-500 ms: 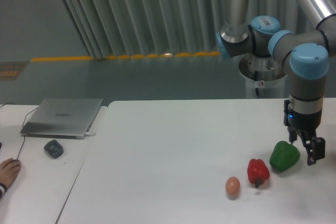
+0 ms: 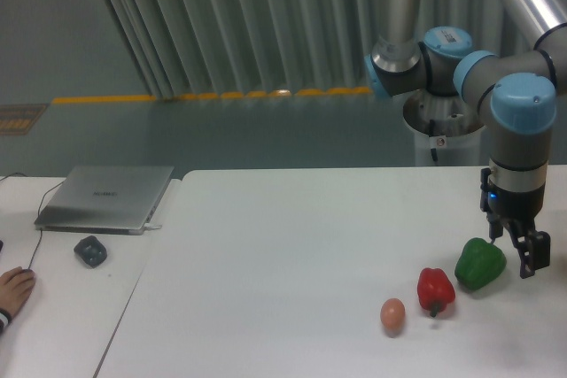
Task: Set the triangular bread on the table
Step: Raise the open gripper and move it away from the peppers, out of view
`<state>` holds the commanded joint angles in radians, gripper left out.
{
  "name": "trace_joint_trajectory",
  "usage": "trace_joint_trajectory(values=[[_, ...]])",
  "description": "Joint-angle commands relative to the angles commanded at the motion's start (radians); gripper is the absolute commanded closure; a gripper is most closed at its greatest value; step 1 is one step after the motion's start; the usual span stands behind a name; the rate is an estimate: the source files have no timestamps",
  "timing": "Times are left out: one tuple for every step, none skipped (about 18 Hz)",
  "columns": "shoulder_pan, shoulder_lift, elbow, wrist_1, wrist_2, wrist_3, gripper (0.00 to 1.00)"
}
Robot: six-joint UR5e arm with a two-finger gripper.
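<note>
Jaws hang at far right of the white surface (image 2: 283, 245), fingers pointing down and apart w/ nothing between them; the gripper (image 2: 514, 254) sits just right of a green pepper (image 2: 479, 263), near or maybe touching it, can't tell which. One dark finger shows clearly at the right edge, the other shows above the pepper. Wrist is vertical, prob. because a top-down approach suits small items lying flat.

Moving out: a red pepper (image 2: 435, 290) stands just left of the green one, then a small tan egg (image 2: 392, 314) further left, the three forming a loose row running toward the front edge. Rest of that surface is bare white.

Triangular bread: not visible anywhere in this view, not in the jaws, not among the row. Could be off-frame to the right or hidden behind the arm; no way to say. So the task reads as not started, or bread out of shot.

Far left, separate desk (image 2: 62, 325) w/ a closed laptop (image 2: 104, 197), a mouse (image 2: 90, 250), and a person's hand (image 2: 13, 289) resting at the edge, well apart from the arm.
</note>
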<state>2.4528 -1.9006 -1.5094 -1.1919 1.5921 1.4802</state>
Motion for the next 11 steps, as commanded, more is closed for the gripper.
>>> trace_joint_trajectory(values=[[0.008, 0.003, 0.0, 0.005, 0.012, 0.009, 0.0], [0.012, 0.002, 0.002, 0.018, 0.015, 0.035, 0.0], [0.021, 0.002, 0.002, 0.023, 0.016, 0.073, 0.0], [0.034, 0.003, 0.002, 0.023, 0.016, 0.115, 0.0], [0.046, 0.003, 0.002, 0.023, 0.016, 0.159, 0.0], [0.057, 0.003, 0.002, 0.023, 0.016, 0.198, 0.0], [0.066, 0.005, 0.002, 0.025, 0.014, 0.225, 0.0], [0.075, 0.005, 0.002, 0.025, 0.014, 0.245, 0.0], [0.081, 0.006, 0.002, 0.025, 0.014, 0.264, 0.0], [0.086, 0.011, 0.002, 0.025, 0.014, 0.285, 0.0], [0.087, 0.011, 0.002, 0.025, 0.014, 0.311, 0.0]])
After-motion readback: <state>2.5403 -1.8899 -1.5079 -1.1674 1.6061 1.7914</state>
